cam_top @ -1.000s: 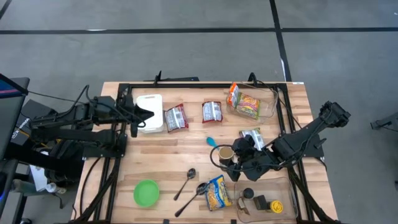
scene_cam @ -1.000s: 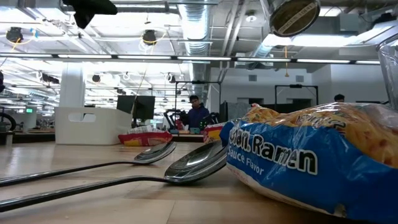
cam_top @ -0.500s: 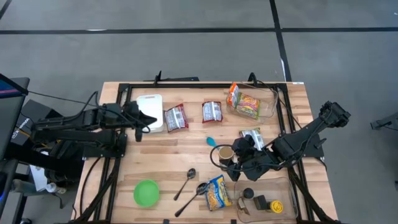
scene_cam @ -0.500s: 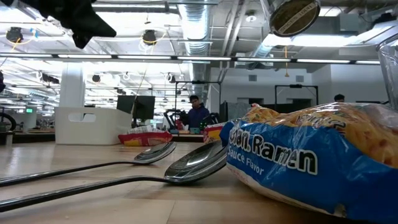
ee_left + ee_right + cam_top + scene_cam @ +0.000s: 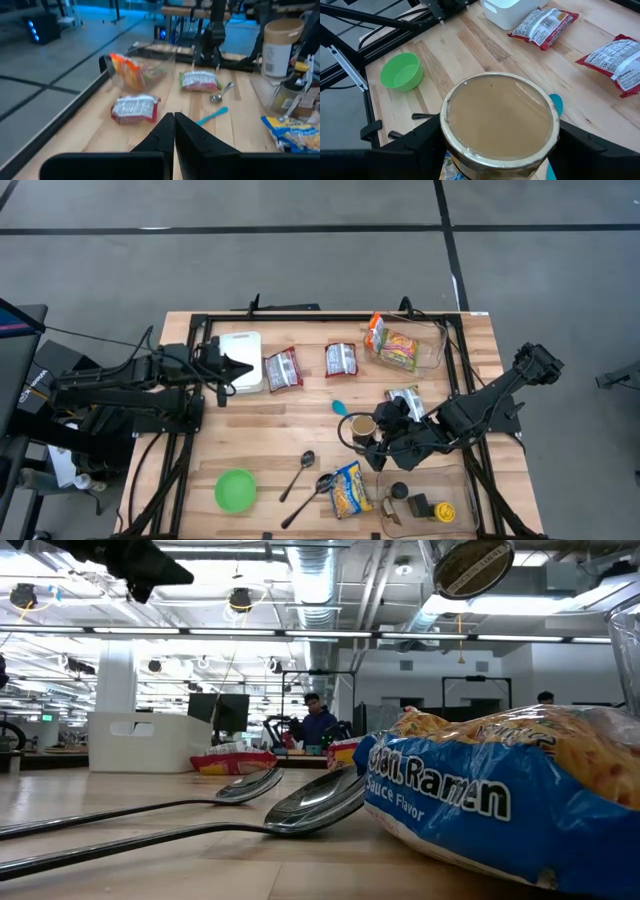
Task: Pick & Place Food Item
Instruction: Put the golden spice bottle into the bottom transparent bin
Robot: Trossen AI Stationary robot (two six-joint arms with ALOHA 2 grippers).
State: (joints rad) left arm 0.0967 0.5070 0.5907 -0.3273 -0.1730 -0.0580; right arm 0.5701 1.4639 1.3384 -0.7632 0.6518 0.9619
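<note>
My right gripper (image 5: 362, 432) is clamped around a jar (image 5: 362, 427) with a tan lid, held above the table (image 5: 300, 430) at centre-right of the high view; in my right wrist view the jar (image 5: 499, 120) fills the middle between my two fingers. My left gripper (image 5: 243, 369) hangs at the left, over the white container (image 5: 241, 347), its fingers pressed together with nothing between them. A ramen packet (image 5: 349, 489) lies lower centre, beside two spoons (image 5: 300, 472) and a green bowl (image 5: 236, 489).
</note>
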